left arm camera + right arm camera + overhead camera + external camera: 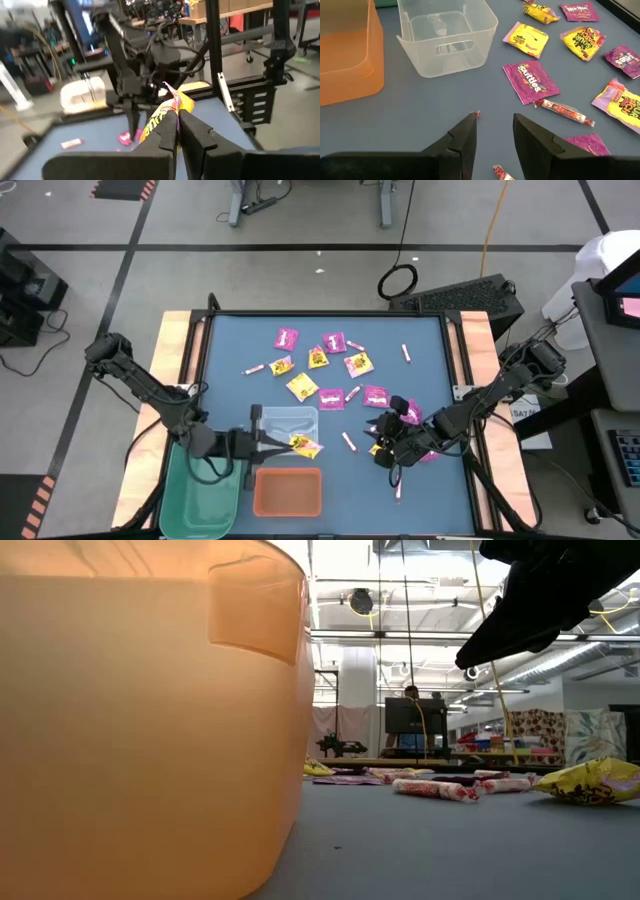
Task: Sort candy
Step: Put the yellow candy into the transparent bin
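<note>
Above the clear bin [287,423], left hand [283,442] pinches a yellow packet [305,446] by its edge; could slip. Right hand [383,448] waits half-open.

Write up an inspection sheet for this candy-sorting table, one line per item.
Surface: blue table top, wooden side edges.
Job's things: magenta packets, yellow packets and pink-and-white sticks scattered mid-table.
Bins: green bin, clear bin and orange bin along the near edge.
Clutter: nothing seen.
Grippers: left gripper shut on a yellow packet above the clear bin; right gripper open above scattered candy.
Cables: yellow cable and coiled black cable on the floor.
Surroundings: black case behind table.
</note>
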`<state>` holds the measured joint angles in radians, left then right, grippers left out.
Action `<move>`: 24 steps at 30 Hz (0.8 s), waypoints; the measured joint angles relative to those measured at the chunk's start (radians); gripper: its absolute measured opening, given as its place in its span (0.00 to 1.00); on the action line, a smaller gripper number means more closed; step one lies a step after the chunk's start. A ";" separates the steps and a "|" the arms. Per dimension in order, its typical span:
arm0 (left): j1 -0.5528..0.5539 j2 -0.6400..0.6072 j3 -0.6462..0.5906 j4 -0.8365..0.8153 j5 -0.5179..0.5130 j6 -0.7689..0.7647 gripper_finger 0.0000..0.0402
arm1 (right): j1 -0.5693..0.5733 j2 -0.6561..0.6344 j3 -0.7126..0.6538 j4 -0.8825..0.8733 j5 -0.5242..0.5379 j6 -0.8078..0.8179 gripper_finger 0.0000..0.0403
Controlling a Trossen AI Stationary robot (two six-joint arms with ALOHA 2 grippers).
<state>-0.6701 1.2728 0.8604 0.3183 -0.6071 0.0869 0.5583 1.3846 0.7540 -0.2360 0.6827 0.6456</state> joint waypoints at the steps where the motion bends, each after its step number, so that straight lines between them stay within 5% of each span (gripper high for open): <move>1: 0.000 0.000 0.000 -0.017 0.000 -0.031 0.04 | 0.000 0.000 0.000 0.000 0.000 0.000 0.29; 24: 0.022 0.000 0.001 -0.360 -0.029 -0.181 0.04 | 0.000 0.000 0.000 -0.001 0.003 -0.007 0.29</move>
<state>-0.6480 1.2732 0.8612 -0.0416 -0.6366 -0.0943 0.5581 1.3846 0.7540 -0.2369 0.6853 0.6388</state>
